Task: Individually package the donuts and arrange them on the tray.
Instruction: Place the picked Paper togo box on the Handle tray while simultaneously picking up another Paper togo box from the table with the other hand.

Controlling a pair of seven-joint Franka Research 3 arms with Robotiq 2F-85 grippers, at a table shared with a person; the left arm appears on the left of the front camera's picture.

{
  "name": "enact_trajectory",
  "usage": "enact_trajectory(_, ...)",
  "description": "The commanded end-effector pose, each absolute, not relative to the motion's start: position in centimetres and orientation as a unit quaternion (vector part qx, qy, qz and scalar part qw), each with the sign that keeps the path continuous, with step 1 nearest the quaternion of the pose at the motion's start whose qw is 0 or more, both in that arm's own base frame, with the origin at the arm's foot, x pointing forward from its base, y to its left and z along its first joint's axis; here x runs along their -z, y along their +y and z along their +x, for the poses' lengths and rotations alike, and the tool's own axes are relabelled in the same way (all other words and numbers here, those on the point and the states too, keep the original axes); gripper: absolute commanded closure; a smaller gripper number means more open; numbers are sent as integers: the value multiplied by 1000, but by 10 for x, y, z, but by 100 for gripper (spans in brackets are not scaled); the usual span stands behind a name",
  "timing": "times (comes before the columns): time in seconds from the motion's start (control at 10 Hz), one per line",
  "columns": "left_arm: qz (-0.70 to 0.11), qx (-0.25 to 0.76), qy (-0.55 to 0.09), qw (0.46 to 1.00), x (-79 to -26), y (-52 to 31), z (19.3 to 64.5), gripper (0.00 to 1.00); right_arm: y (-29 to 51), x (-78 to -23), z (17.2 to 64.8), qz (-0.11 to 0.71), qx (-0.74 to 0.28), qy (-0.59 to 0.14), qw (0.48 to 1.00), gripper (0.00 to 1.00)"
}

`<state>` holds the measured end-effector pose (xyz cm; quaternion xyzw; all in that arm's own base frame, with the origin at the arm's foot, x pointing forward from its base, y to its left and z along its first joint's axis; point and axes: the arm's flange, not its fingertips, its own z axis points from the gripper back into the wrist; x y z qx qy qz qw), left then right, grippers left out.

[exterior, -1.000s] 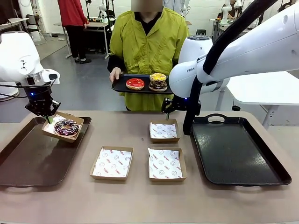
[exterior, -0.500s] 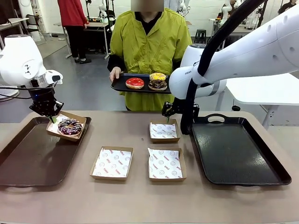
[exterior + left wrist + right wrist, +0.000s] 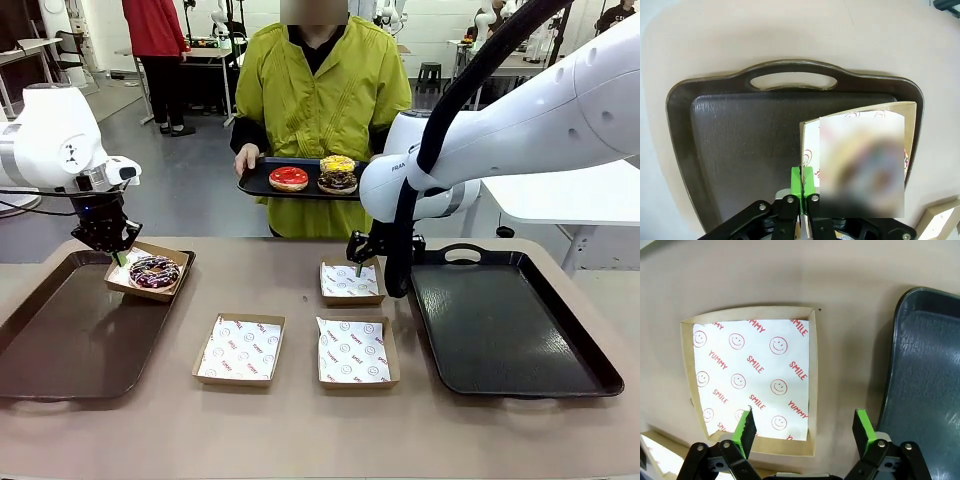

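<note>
Cardboard box (image 3: 177,262), pinched by one rim in the left gripper (image 3: 119,258), could be tilted and its donut (image 3: 154,272) spilled, while the right gripper (image 3: 804,416) is held wide.

The right tray (image 3: 520,330) lies bare, open from above. On the left tray (image 3: 60,340) only the far corner is taken, by a donut (image 3: 154,271) in its box (image 3: 122,281). Three paper-lined boxes (image 3: 239,349) fill the table's (image 3: 300,440) middle; the right arm (image 3: 500,110) overhangs the far one (image 3: 351,281).

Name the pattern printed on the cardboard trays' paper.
Red smileys, SMILE, YUMMY on white paper; right wrist view.
</note>
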<state>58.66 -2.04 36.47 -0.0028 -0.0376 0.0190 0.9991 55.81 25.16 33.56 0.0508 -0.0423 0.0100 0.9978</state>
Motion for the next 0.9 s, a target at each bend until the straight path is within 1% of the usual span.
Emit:
enact_trajectory(0.0,3,-20,-30,999,-369,-20,593,99,256,-333,567,48,-19,-36,998,0)
enact_trajectory(0.6,5,-16,-27,999,-365,-20,593,99,266,-326,578,18,-12,-55,998,0)
enact_trajectory(0.7,5,-16,-26,1000,-364,-20,594,99,266,-325,579,14,-16,-53,998,20)
enact_trajectory(0.8,2,-16,-22,1000,-364,-20,595,65,266,-324,579,12,-18,-50,999,59)
